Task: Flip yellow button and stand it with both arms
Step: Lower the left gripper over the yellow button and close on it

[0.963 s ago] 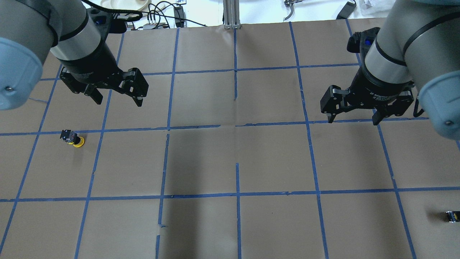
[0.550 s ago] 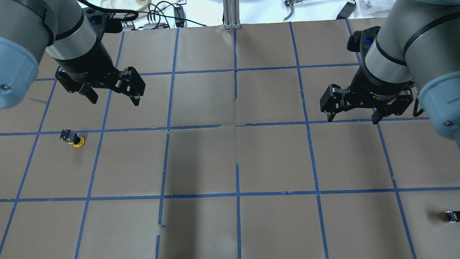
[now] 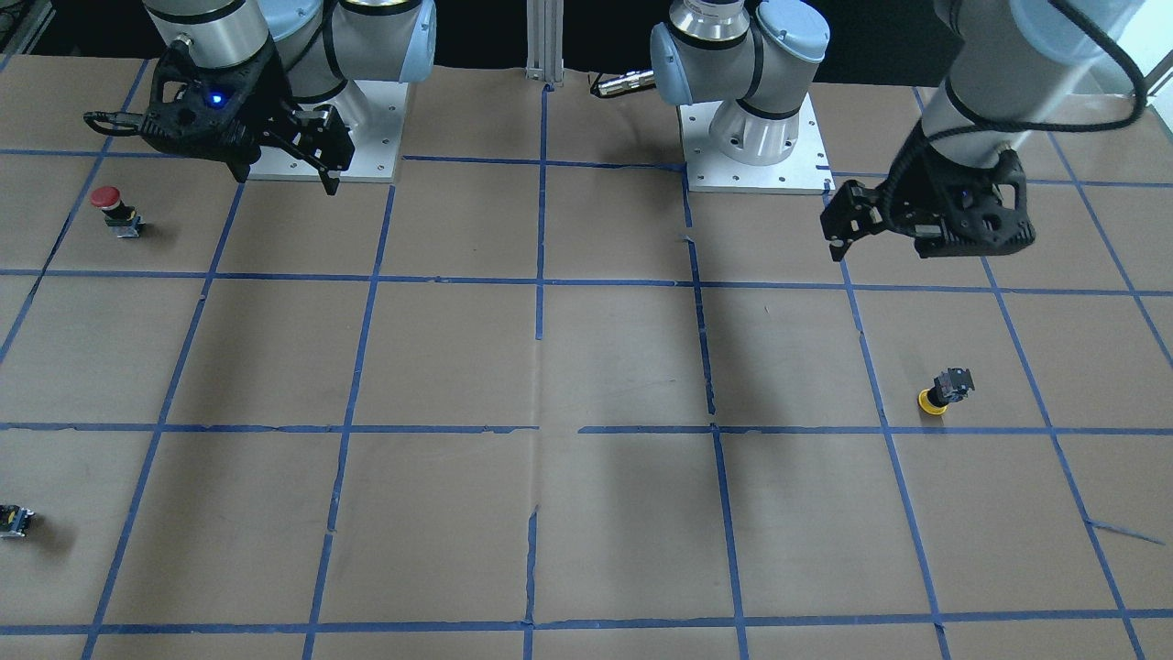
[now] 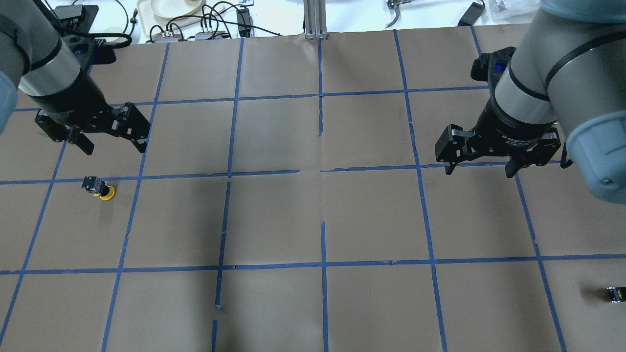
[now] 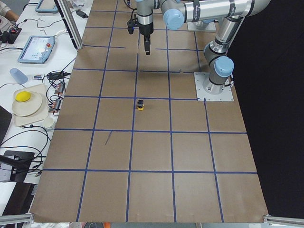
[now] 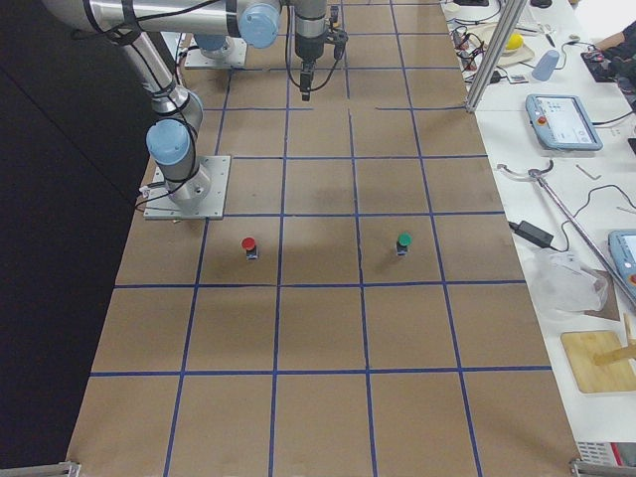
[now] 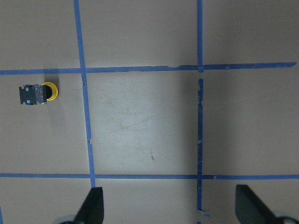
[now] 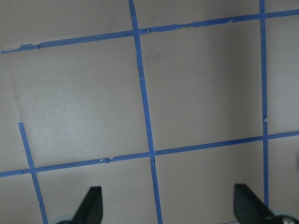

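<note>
The yellow button [image 4: 101,189] rests on the brown paper at the left, yellow cap on the paper and black-and-grey body tilted upward. It also shows in the front view [image 3: 944,390], the left side view [image 5: 140,104] and the left wrist view [image 7: 39,93]. My left gripper [image 4: 115,145] is open and empty, hovering above the table a little behind and to the right of the button; its fingertips [image 7: 93,207] frame bare paper. My right gripper [image 4: 479,170] is open and empty, hovering over the right half, far from the button.
A red-capped button [image 3: 115,209] stands near my right arm's base. A green-capped button [image 6: 402,241] stands to its side. The red-capped button's dark body shows at the far right edge of the top view. Cables and trays lie beyond the table's far edge [image 4: 205,27].
My left gripper has moved left, closer to the yellow button, still open. My right gripper has barely shifted. The button has not moved.
</note>
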`<move>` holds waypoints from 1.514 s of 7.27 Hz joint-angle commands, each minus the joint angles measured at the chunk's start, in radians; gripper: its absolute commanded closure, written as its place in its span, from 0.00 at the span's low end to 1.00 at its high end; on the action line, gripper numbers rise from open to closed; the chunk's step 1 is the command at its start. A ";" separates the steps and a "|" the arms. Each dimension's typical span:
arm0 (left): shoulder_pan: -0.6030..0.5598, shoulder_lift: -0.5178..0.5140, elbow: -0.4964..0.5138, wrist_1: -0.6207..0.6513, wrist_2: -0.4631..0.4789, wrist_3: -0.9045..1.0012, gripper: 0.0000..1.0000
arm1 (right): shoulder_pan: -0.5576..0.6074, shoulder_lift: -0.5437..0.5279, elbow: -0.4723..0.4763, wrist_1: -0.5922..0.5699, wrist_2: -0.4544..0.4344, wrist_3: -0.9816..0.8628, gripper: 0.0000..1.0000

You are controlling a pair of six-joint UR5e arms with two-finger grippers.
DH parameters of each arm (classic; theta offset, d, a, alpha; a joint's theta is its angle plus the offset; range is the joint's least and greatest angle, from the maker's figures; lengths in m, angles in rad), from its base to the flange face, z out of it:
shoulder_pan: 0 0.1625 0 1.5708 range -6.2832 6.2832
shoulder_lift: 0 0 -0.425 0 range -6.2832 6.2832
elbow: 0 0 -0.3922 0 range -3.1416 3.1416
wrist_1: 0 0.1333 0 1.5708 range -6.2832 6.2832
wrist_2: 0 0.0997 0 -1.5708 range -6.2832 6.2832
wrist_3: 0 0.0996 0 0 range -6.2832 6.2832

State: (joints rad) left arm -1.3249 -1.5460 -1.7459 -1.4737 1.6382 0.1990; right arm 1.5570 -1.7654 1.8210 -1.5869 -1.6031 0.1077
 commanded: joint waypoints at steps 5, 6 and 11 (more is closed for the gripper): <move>0.306 -0.259 -0.185 0.493 -0.005 0.414 0.00 | 0.000 -0.011 0.014 0.001 -0.003 0.001 0.00; 0.308 -0.288 -0.175 0.495 -0.003 0.418 0.00 | 0.000 -0.011 0.012 -0.001 -0.003 0.001 0.00; 0.306 -0.329 -0.173 0.495 -0.012 0.425 0.53 | 0.000 -0.013 0.012 -0.002 -0.001 0.004 0.00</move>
State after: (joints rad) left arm -1.0180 -1.8740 -1.9200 -0.9782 1.6262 0.6192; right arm 1.5570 -1.7778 1.8343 -1.5881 -1.6060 0.1102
